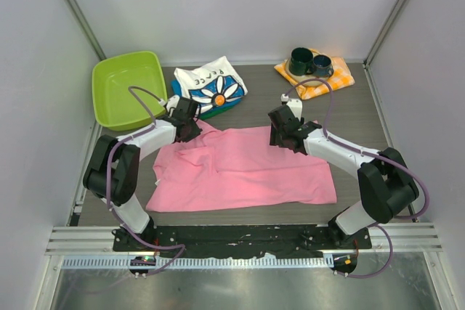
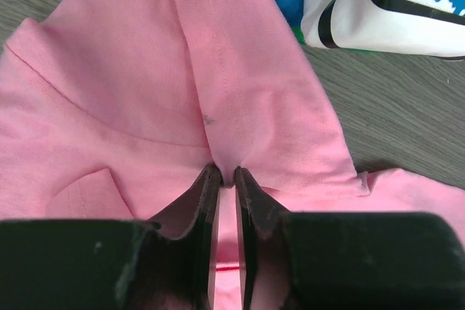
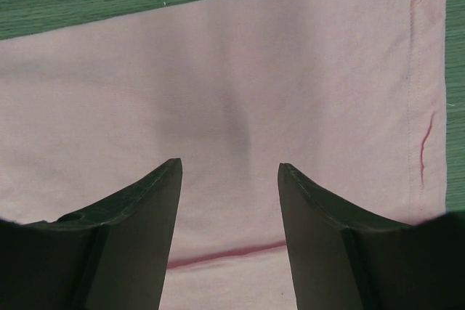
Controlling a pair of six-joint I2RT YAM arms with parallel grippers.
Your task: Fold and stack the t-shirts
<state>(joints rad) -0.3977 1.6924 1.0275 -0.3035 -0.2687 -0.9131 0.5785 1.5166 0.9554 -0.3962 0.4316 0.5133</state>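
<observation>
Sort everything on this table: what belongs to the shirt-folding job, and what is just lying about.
Job:
pink t-shirt, spread out, pinched by the left gripper
daisy-print t-shirt, folded, behind the pink one

Lying about:
green tub
orange checked cloth
two dark mugs, standing on that cloth

Robotics lab test cell: plain white panel walls (image 1: 240, 5), aluminium frame posts (image 1: 70, 5), and a black mounting plate (image 1: 240, 239) bolted along the near edge of the grey table (image 1: 254, 110).
</observation>
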